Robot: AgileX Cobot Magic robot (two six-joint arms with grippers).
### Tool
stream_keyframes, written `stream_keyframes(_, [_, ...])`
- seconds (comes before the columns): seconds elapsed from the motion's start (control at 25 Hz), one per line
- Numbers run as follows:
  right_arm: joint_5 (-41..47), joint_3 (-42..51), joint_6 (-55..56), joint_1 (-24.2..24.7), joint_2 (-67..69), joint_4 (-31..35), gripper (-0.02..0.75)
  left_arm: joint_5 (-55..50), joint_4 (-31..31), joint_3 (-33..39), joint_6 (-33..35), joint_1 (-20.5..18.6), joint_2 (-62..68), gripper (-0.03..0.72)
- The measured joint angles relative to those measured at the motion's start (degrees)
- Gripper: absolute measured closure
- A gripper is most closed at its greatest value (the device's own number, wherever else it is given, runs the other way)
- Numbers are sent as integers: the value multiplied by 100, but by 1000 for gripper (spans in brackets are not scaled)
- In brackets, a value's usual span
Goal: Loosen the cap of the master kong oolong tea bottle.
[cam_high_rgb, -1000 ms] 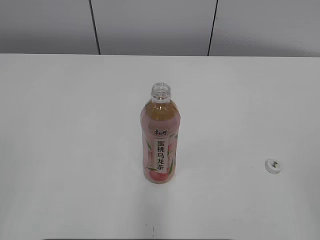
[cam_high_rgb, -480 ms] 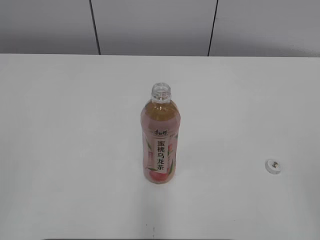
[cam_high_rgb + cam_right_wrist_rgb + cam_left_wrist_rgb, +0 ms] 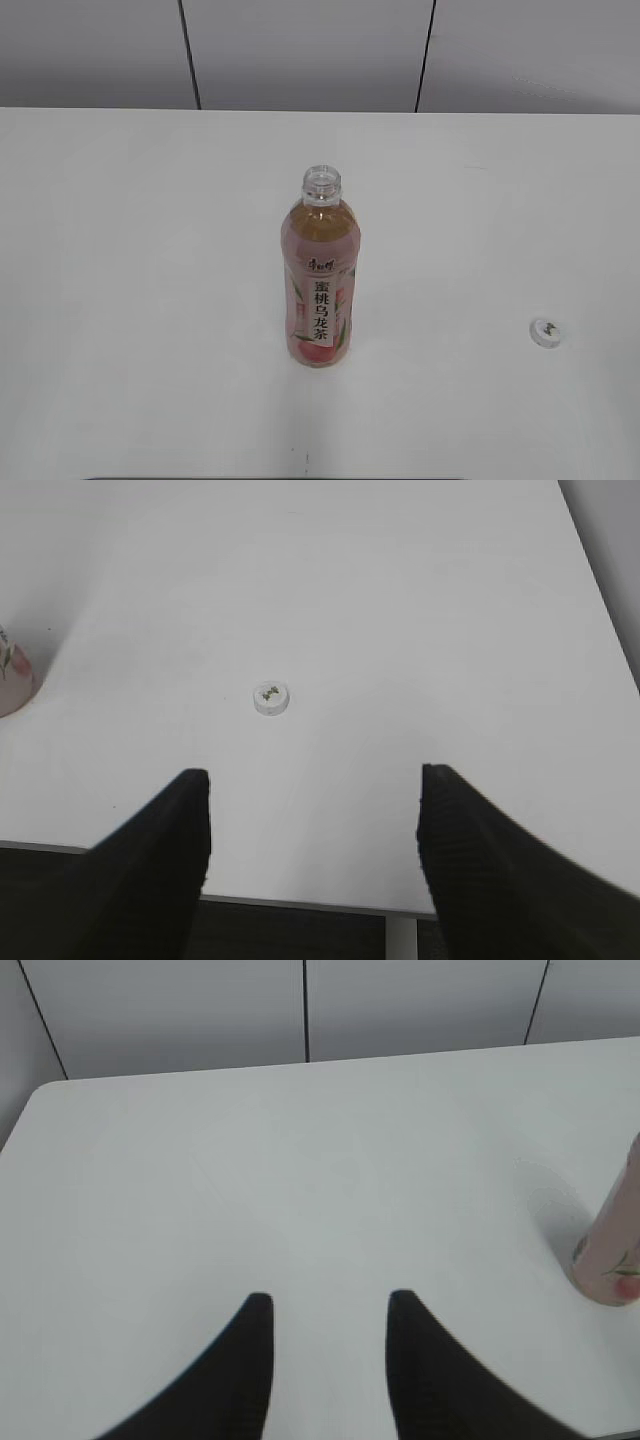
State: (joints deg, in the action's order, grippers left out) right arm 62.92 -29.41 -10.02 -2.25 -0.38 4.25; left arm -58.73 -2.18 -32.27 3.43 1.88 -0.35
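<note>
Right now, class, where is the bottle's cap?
The cap lies flat on the white table, off the bottle and well to its right in the exterior view, well short of the table's right edge.

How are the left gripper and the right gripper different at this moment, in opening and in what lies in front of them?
The right gripper is spread wider than the left gripper. The right gripper has the cap lying on the table just ahead of it; the left gripper faces bare table, with the bottle off to its right. Both are open, empty and pulled back near the table's edge.
</note>
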Motion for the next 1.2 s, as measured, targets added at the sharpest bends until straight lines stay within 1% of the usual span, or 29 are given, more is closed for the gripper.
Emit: stream_keyframes(1.2, [0,0,0,0,0,0,246,0,0,0,0,-18,0,445])
